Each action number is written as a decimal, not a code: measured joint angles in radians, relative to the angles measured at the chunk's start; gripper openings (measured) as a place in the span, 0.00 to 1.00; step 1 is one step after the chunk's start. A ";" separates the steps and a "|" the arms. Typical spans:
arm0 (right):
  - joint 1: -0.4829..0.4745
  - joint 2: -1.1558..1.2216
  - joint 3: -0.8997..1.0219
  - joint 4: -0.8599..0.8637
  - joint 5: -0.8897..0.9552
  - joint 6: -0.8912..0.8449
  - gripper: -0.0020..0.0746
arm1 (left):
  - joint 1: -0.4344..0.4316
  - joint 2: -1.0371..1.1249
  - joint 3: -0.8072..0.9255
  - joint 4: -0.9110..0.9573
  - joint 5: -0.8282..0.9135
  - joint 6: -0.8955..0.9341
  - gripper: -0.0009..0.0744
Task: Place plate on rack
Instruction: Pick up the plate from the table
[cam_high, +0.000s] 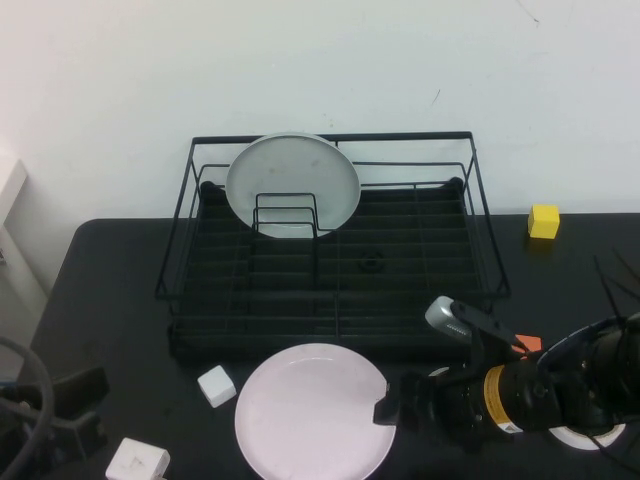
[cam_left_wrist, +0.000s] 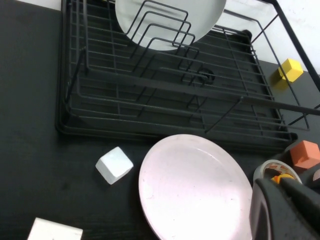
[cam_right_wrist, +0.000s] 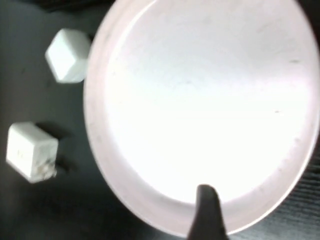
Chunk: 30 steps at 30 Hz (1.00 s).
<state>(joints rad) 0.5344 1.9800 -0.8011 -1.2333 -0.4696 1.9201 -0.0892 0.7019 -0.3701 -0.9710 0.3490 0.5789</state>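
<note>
One open right gripper (cam_high: 392, 408) at the lower right should slide onto the pink plate (cam_high: 313, 413) edge and squeeze firmly, while the shut left gripper (cam_high: 50, 415) waits lower left.

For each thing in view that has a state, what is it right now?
Pink plate: flat on the table, not yet racked.
Grey plate: upright in the rack, leaning on the dividers.
Right gripper: open at the pink plate's rim.
Left gripper: shut, parked at the table's near left corner.

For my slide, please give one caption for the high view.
Right gripper open at the edge of the pink plate lying before the black wire rack; left gripper at the lower left.
</note>
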 joint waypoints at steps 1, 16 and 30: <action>0.000 0.014 0.000 0.022 0.000 0.000 0.65 | 0.000 0.000 0.000 -0.004 0.000 0.000 0.01; 0.000 0.200 -0.002 0.309 -0.135 -0.021 0.54 | 0.000 0.000 0.000 -0.020 0.018 0.000 0.01; 0.000 0.224 -0.010 0.453 -0.124 -0.166 0.53 | 0.000 0.000 0.000 -0.040 0.025 0.000 0.01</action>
<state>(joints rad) 0.5344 2.2038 -0.8107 -0.7807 -0.5931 1.7545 -0.0892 0.7019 -0.3701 -1.0108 0.3735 0.5789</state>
